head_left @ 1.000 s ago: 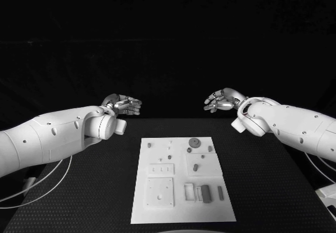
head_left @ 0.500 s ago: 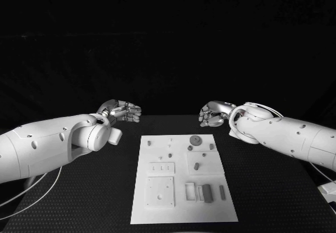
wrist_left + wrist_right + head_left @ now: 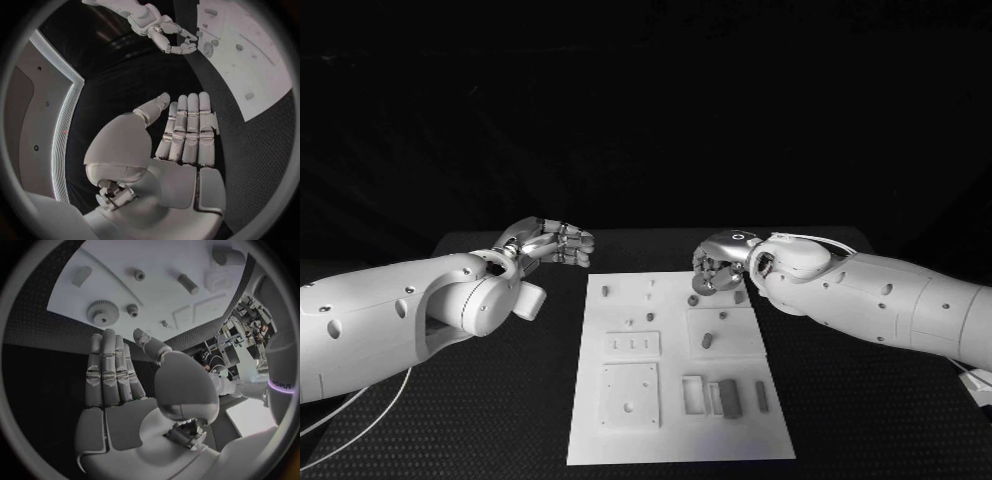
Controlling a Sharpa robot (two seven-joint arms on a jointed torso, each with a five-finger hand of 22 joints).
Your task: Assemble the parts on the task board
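Note:
The white task board [image 3: 632, 425] lies in the middle of the black table, with small grey parts on it, among them a dark block [image 3: 727, 396] and a peg [image 3: 762, 396] near its front. My left hand [image 3: 548, 241] hovers off the board's far left corner, its fingers [image 3: 187, 131] straight and holding nothing. My right hand [image 3: 720, 262] hangs over the board's far right corner, also holding nothing, fingers [image 3: 106, 370] stretched out. Just beyond those fingertips in the right wrist view lie a large gear [image 3: 102, 312], a small gear [image 3: 132, 310] and a short peg [image 3: 187, 283] on the board [image 3: 156, 260].
The black table [image 3: 473, 400] spreads wide on both sides of the board, and its far edge lies behind the hands. In the left wrist view the right hand [image 3: 165, 32] hovers at the board's [image 3: 256, 75] far corner.
Both hands have come nearer to the board, the right one also lower. The right hand moved inward over the board's far right corner. The left hand moved at about the same height beside the far left corner.

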